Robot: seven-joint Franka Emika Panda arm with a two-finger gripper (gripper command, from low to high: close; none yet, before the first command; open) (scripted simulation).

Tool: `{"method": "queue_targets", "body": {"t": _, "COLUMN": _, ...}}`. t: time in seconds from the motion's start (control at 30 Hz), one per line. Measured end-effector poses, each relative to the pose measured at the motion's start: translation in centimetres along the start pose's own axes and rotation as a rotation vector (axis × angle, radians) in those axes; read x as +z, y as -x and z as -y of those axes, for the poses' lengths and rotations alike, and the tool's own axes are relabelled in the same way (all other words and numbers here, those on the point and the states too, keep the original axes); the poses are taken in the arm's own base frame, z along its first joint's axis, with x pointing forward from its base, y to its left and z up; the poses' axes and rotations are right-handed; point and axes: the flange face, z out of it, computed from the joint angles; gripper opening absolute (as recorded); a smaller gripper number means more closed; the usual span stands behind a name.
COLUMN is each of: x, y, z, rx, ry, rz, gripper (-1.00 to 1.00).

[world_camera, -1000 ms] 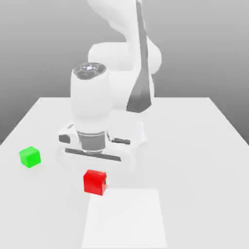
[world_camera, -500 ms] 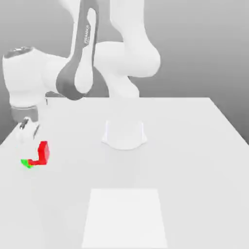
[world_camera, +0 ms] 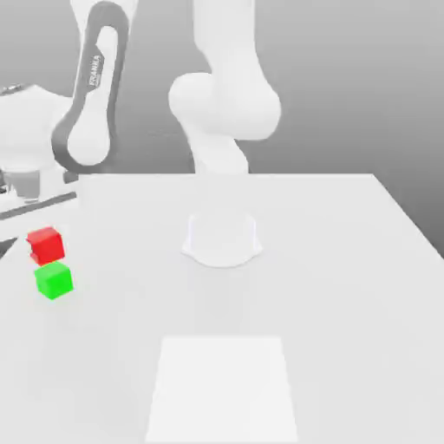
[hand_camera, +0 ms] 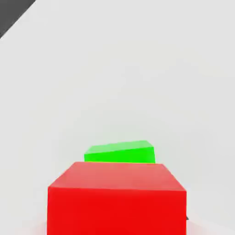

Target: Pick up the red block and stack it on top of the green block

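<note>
Red block [world_camera: 45,245] above white table [world_camera: 329,260]

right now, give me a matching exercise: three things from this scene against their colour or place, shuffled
Things:
1. red block
2. green block
3. pale square patch

Descriptions:
A. flat on the table, near the front edge in the exterior view
B. resting on the table by the exterior view's left edge
C. raised just above the other cube

Pairs: 1-C, 2-B, 3-A

White table [world_camera: 347,260], paler square patch [world_camera: 224,390] near its front edge, plain grey backdrop [world_camera: 364,87]
</note>
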Motion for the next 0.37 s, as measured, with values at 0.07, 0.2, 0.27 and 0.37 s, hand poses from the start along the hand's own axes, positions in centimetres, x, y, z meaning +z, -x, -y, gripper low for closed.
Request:
{"method": "queue_targets", "body": {"t": 0.07, "x": 0.0, "y": 0.0, "z": 0.0, "rx": 0.0, "ry": 0.0, "rz": 0.0, "gripper": 1.0}}
{"method": "queue_targets", "body": {"t": 0.2, "x": 0.4, "y": -0.1, "z": 0.0, "rx": 0.002, "ry": 0.0, "rz": -0.001, "gripper": 1.0}}
{"method": "queue_targets", "body": {"t": 0.27, "x": -0.6, "y": -0.2, "z": 0.1, "rx": 0.008, "ry": 0.001, "rz": -0.001, "gripper": 1.0}}
{"method": "queue_targets", "body": {"t": 0.37, "x": -3.2, "y": -0.2, "z": 0.2, "rx": 0.008, "ry": 0.002, "rz": 0.0, "gripper": 1.0}}
